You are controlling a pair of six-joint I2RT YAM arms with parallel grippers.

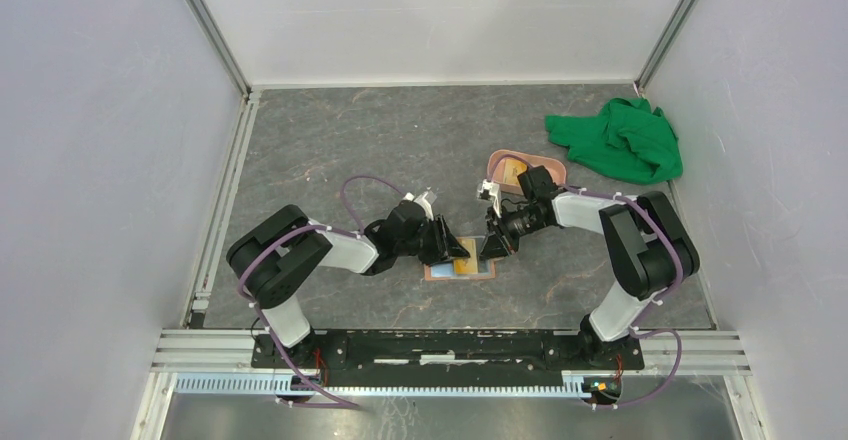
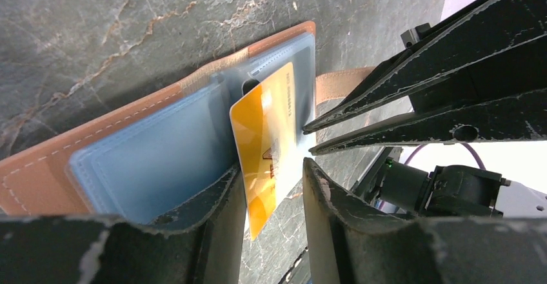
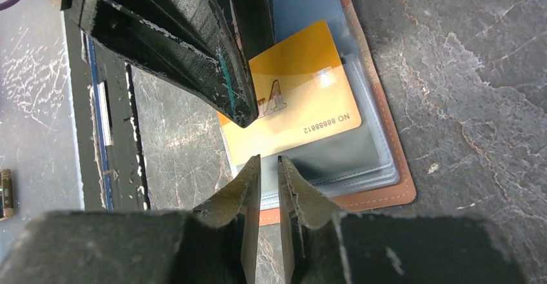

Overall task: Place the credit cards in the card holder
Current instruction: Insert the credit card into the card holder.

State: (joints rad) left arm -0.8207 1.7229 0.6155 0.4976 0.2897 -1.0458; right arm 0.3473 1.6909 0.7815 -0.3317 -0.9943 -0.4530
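The tan card holder [image 1: 440, 272] lies open on the grey table between my arms, its clear sleeves [image 2: 155, 161] facing up. An orange-yellow credit card [image 2: 264, 135] sits partly inside a sleeve, one end sticking out; it also shows in the right wrist view [image 3: 303, 97]. My left gripper [image 2: 274, 187] is open, its jaws either side of the card's free corner. My right gripper [image 3: 268, 162] is nearly shut on nothing, its tips at the holder's [image 3: 387, 168] sleeve edge, close to the left fingertips [image 3: 240, 117]. In the top view both grippers, left [image 1: 458, 250] and right [image 1: 493, 247], meet over the holder.
A pink oval tray [image 1: 497, 163] behind the right arm holds another card [image 1: 514, 169]. A crumpled green cloth [image 1: 620, 140] lies at the back right. White walls enclose the table on three sides.
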